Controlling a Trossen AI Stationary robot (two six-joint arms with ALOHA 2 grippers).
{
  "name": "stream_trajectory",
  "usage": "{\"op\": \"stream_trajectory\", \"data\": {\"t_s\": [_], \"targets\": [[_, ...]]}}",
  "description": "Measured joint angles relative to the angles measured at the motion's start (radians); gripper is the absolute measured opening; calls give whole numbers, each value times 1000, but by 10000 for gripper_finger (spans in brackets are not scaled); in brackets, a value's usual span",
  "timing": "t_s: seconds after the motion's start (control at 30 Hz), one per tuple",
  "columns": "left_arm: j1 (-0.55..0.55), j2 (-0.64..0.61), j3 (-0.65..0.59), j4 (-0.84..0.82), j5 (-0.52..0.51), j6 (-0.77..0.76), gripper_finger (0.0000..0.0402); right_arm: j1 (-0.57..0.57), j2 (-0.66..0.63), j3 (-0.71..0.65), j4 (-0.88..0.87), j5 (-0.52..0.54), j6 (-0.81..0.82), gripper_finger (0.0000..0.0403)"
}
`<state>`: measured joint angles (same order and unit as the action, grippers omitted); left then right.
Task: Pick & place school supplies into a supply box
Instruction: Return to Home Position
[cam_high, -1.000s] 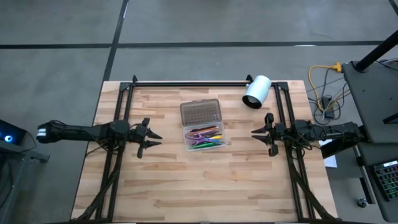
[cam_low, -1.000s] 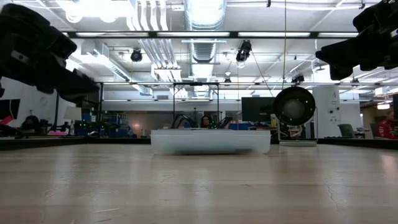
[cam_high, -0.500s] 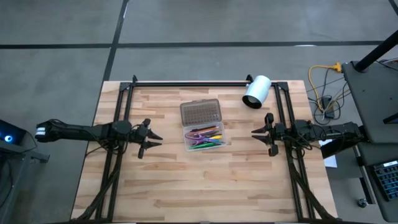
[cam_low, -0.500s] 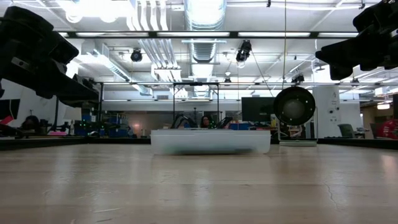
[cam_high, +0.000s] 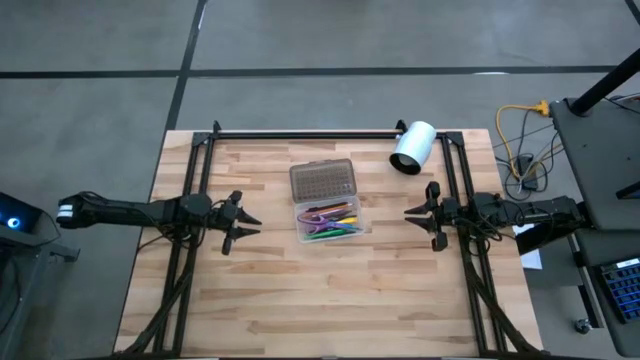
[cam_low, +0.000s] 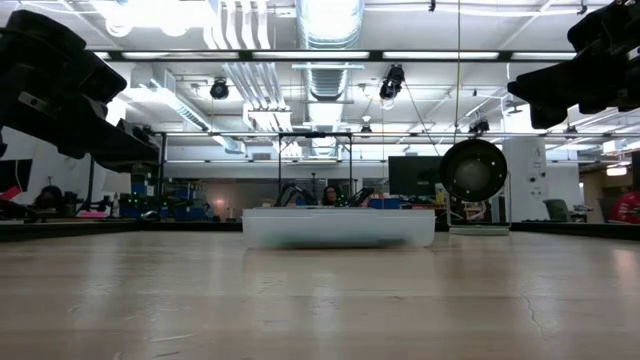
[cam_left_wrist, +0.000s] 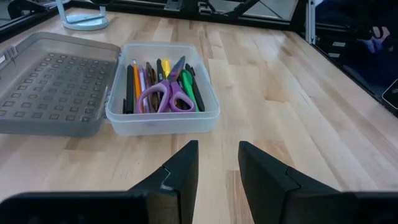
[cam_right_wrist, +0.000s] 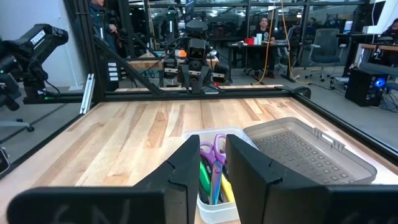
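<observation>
The clear supply box (cam_high: 331, 222) sits mid-table with its grey dotted lid (cam_high: 322, 181) folded open flat toward the far edge. Inside lie pens and pencils in yellow, orange, green, pink and dark colours, with purple-handled scissors (cam_left_wrist: 163, 93) on top. My left gripper (cam_high: 250, 224) hovers left of the box, fingers level and open, pointing at it (cam_left_wrist: 217, 146). My right gripper (cam_high: 408, 212) hovers right of the box, also open and pointing at it (cam_right_wrist: 212, 142). Neither touches anything. In the low view the box (cam_low: 325, 228) rests on its base.
A white desk lamp stands at the far right of the table, near the black frame rail (cam_high: 300, 134). Black frame legs run down both sides of the table. Bare wood stretches from the box to the near edge. People sit in the room beyond the table.
</observation>
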<state>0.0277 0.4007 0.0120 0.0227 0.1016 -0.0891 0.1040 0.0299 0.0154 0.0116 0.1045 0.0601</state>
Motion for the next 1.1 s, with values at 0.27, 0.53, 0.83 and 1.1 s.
{"op": "stream_trajectory", "data": {"t_s": [0.27, 0.53, 0.83, 1.1], "targets": [[0, 0, 0, 0, 0, 0, 99, 0, 0, 0, 0, 0, 0, 79], [0, 0, 0, 0, 0, 0, 99, 0, 0, 0, 0, 0, 0, 77], [0, 0, 0, 0, 0, 0, 99, 0, 0, 0, 0, 0, 0, 68], [0, 0, 0, 0, 0, 0, 99, 0, 0, 0, 0, 0, 0, 79]]}}
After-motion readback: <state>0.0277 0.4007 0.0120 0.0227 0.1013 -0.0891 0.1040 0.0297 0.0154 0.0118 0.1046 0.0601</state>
